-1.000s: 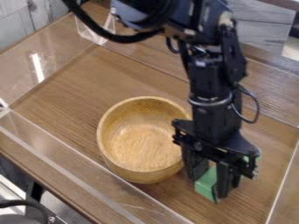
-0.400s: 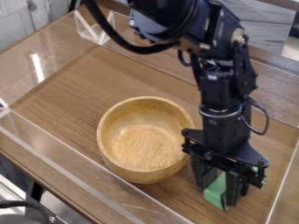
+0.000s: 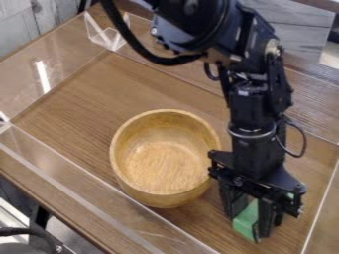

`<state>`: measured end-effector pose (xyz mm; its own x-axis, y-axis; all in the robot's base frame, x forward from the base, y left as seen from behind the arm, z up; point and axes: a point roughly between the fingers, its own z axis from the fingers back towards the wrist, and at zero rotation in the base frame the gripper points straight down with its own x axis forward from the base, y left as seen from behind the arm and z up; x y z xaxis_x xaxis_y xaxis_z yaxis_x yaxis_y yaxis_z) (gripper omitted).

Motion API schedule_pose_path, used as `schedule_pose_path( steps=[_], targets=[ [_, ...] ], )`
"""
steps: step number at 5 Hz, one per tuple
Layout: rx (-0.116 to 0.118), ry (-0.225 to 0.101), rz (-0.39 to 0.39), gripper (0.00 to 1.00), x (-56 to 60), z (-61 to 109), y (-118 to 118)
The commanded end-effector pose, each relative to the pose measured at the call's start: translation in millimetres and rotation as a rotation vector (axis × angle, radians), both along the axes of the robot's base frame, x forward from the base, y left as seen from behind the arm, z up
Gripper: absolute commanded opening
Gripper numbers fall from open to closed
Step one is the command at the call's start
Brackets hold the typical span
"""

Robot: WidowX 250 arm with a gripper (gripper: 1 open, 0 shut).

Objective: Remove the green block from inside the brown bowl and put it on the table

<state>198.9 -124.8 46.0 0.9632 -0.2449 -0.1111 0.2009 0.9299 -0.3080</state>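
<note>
The green block (image 3: 244, 220) stands upright between the black fingers of my gripper (image 3: 252, 223), which is shut on it and points steeply down. The block's lower end is at or just above the table (image 3: 93, 99), to the right of the brown bowl (image 3: 162, 157) and outside it; contact with the wood I cannot tell. The bowl is round, light wood, and holds nothing. My black arm (image 3: 252, 89) rises from the gripper toward the top of the view.
Low clear acrylic walls (image 3: 79, 193) edge the tabletop along the front and left. The bowl's rim sits close to the left of my gripper. Bare wood stretches behind the bowl toward the back left.
The gripper with the green block has drifted slightly right and down, away from the bowl's rim. The bowl has stayed put.
</note>
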Motion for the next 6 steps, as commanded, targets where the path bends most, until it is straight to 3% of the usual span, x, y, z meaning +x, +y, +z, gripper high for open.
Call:
schedule_pose_path(
  steps=[1,6],
  targets=[
    [-0.021,-0.042,-0.025,0.0,7.2,7.0,-7.1],
    [-0.023,0.003,-0.032,0.0,-1.8,-1.6,-8.1]
  ],
)
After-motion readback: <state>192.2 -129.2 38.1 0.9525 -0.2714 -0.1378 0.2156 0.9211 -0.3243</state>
